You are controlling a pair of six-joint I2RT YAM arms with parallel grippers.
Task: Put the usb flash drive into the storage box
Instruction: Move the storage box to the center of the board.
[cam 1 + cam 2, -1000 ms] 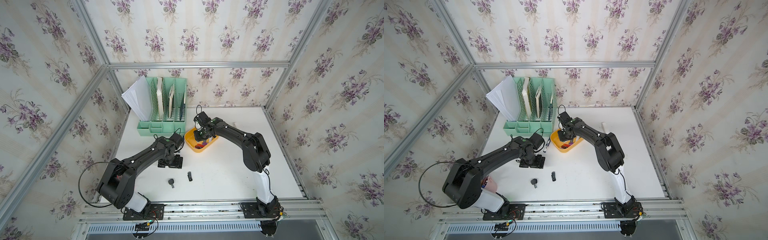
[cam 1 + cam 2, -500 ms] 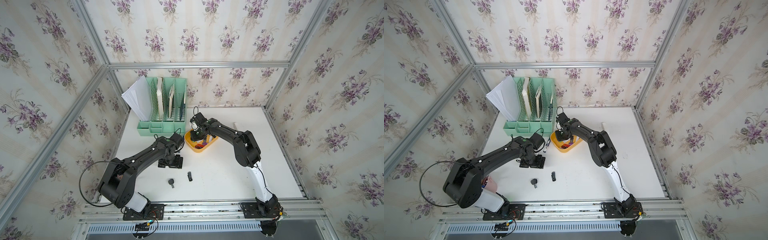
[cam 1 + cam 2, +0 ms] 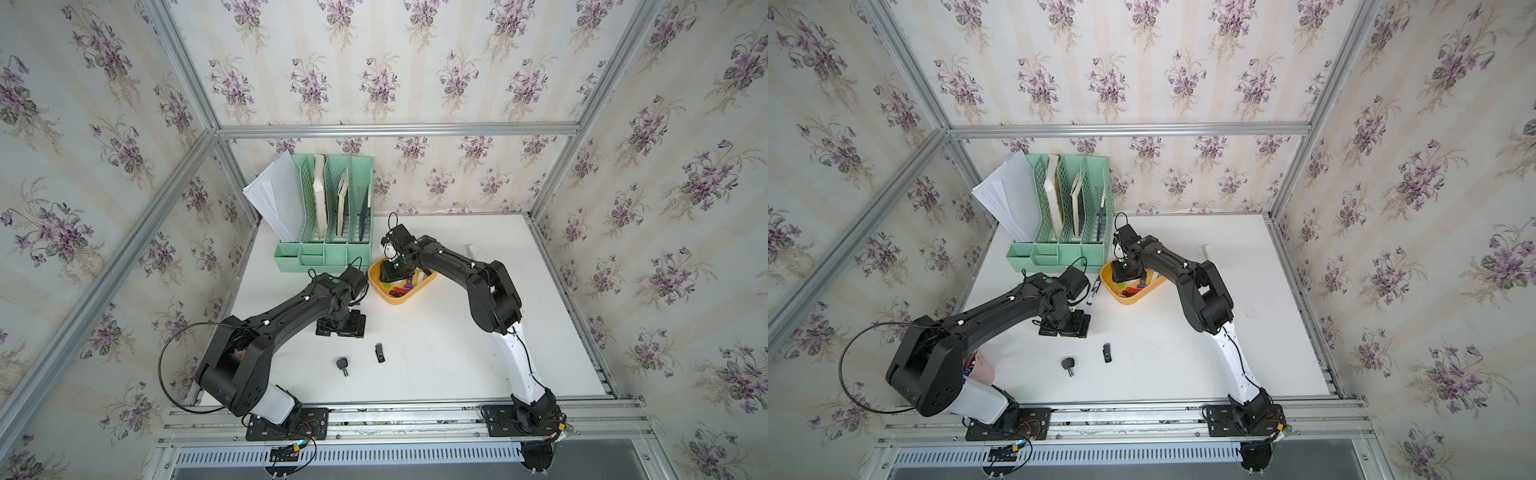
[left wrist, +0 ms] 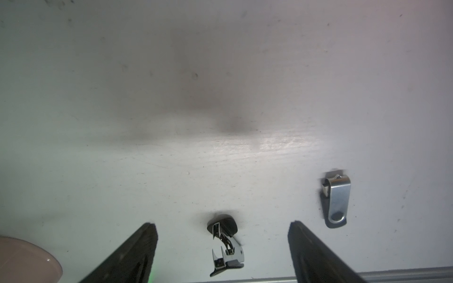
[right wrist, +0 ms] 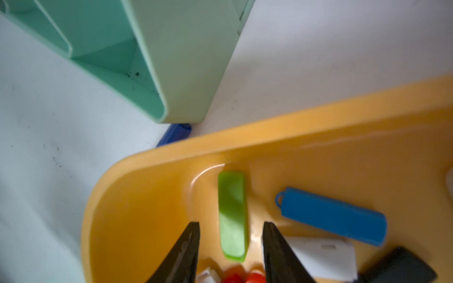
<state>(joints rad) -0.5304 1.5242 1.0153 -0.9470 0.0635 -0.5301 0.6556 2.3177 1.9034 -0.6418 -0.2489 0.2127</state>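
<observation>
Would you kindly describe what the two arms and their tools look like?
The left arm and right arm are matte black with small white dots and a white lowest link. A thin black cable loops from the left one. The left tool and right tool have black, tapering fingers.

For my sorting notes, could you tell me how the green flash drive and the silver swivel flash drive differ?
The green flash drive lies inside the storage box; the silver swivel flash drive lies on the table. Green is plain plastic; silver wears a metal clip. Both are small oblong drives.
</observation>
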